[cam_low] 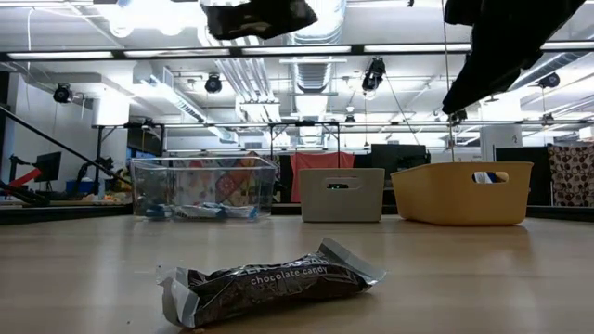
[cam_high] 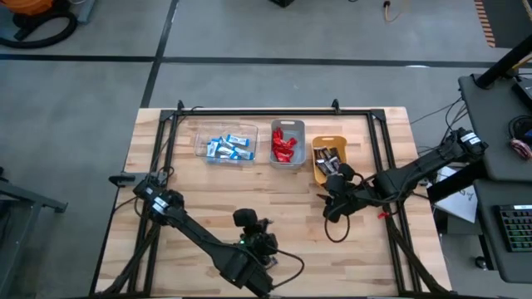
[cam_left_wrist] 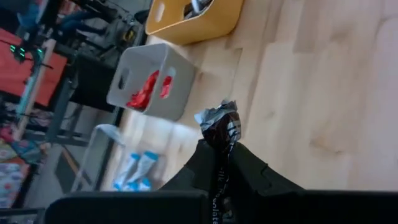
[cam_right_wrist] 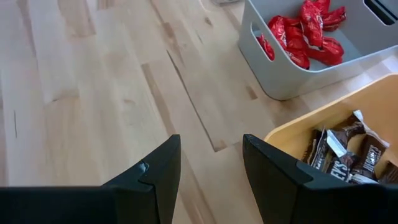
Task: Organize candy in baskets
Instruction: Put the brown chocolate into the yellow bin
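Left gripper (cam_left_wrist: 227,163) pinches one dark brown-and-silver chocolate bar (cam_left_wrist: 219,124) at the near edge; right gripper (cam_right_wrist: 211,163) hangs open beside the orange-yellow plastic bin (cam_right_wrist: 295,140). Sorting looks nearly finished.

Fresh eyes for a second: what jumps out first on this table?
A lone brown chocolate candy bar lies on the near wood, with the left gripper well above it, holding another. Behind stand the clear bin of blue-and-white bars, grey bin of red candies, and orange bin, where the open right gripper hovers.
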